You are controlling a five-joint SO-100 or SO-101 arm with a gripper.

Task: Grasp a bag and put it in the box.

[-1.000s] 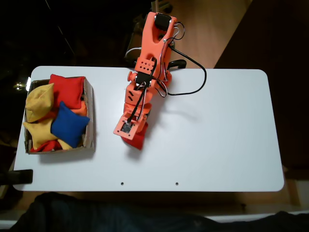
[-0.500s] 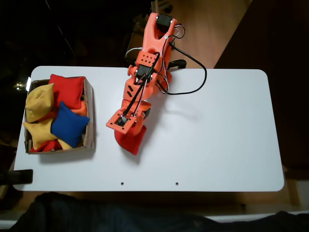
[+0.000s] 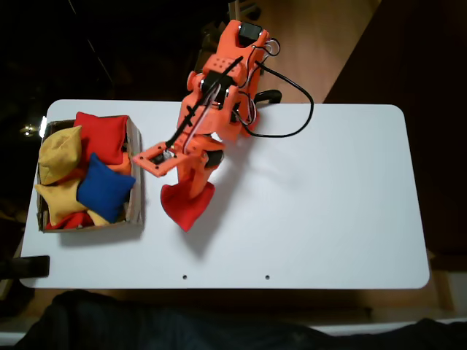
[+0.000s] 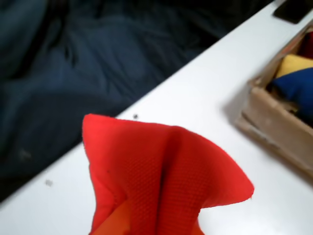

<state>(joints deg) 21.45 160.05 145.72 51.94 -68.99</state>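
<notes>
white table (image 3: pixel 328 197), blue beanbag (image 3: pixel 104 187) — yellow beanbags (image 3: pixel 60 153) beside it, dark cloth (image 4: pixel 73 73)

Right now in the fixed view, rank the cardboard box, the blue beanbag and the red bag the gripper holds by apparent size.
1. Box
2 and 3. Blue beanbag and red bag look alike; the lifted, crumpled bag makes ranking unsure.

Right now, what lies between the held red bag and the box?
Only bare white table separates the red bag from the box, shown in the fixed view.
</notes>
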